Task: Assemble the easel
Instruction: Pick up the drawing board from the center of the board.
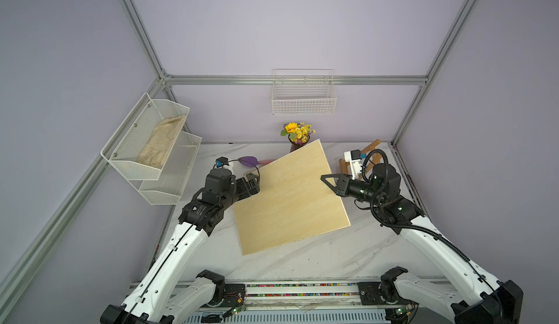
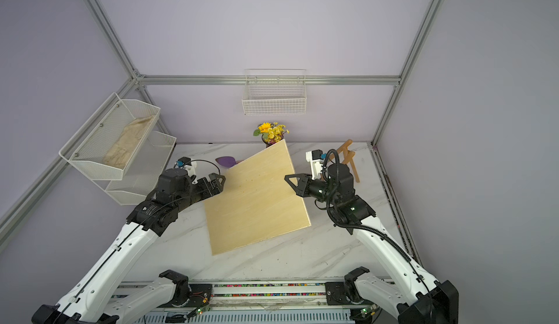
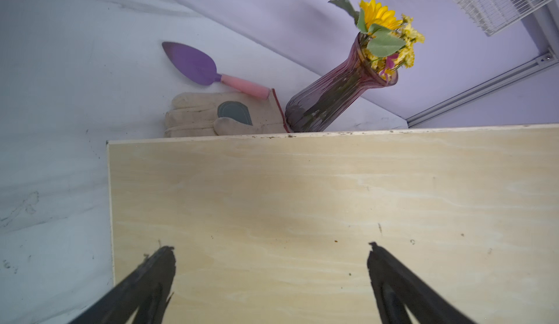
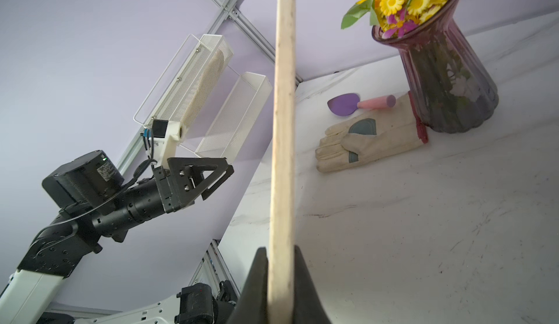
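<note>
- In both top views, pinches one side edge of the pale plywood board (image 1: 290, 198) with the right claw (image 1: 325, 178), fingers pressed together on the wood. Holds the board tilted over the marble tabletop (image 1: 332, 256).
- Across the board from the right claw, hovers the left claw (image 1: 254, 182) at the opposite edge, fingers spread and gripping nothing.
- Behind the right claw, past its wrist, stands the easel (image 1: 372, 146) near the tabletop's far corner, well apart from the board. Its orange-brown slats are partly hidden by the arm; upright or leaning, cannot tell.
- Ahead of the left claw lies a purple trowel (image 1: 248, 161), and past the board's far corner a vase of yellow flowers (image 1: 298, 132).
- In the left wrist view, spreads the fingers (image 3: 157, 277) wide over the board's face. Beyond the board's far edge, ahead of the claw, lie a pale glove (image 3: 205, 115), the trowel and the vase, with the glove and the vase base partly hidden by that edge.
- In the right wrist view, clamps both fingers (image 4: 257, 277) on the board, seen edge-on. To one side of the right claw hangs the left claw, clear of the board; to the other side lie the glove, trowel and vase on the tabletop.
</note>
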Motion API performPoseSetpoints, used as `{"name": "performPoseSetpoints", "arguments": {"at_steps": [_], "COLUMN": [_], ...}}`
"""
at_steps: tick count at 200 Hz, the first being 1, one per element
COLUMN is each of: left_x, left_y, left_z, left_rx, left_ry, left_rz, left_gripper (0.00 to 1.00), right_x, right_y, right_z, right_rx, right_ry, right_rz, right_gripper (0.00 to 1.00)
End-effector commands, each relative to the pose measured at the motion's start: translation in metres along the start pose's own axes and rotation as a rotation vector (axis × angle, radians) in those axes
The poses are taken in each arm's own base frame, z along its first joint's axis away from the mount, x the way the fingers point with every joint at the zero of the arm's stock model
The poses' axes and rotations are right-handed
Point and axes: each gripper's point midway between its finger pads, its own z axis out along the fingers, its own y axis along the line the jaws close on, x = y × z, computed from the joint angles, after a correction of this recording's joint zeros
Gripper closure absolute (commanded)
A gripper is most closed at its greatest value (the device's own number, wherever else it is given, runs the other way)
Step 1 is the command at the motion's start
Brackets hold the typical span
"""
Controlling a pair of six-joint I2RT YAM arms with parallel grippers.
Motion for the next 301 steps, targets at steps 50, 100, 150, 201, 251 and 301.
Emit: {"name": "performPoseSetpoints", "arguments": {"at_steps": [50, 100, 150, 201, 251, 301], "left_x": [-0.046, -0.058, -0.078, -0.086, -0.073, -0.049], "left_y": [-0.035, -0.053, -0.080, -0.110, -0.130, -0.148], "left_z": [-0.019, -0.022, -0.053, -0.087, -0.094, -0.091], "left_rx": [0.063, 0.109, 0.200, 0.297, 0.405, 0.597], "left_ry": [-0.093, -0.105, -0.219, -0.295, -0.194, -0.103], "left_rz": [0.122, 0.240, 0.527, 0.856, 1.131, 1.291], "left_gripper": [0.00, 0.00, 0.01, 0.02, 0.03, 0.04], "right_x": [-0.075, -0.040, -0.001, 0.031, 0.049, 0.067], "right_y": [0.054, 0.059, 0.042, 0.032, 0.021, 0.009], "right_z": [-0.001, 0.012, 0.014, 0.016, 0.023, 0.032], "right_rx": [-0.087, -0.073, -0.112, -0.150, -0.167, -0.179], "right_ry": [-0.363, -0.355, -0.296, -0.202, -0.162, -0.100], "right_rz": [-0.323, -0.538, -0.611, -0.685, -0.705, -0.727], "right_gripper": [1.00, 1.00, 1.00, 1.00, 1.00, 1.00]}}
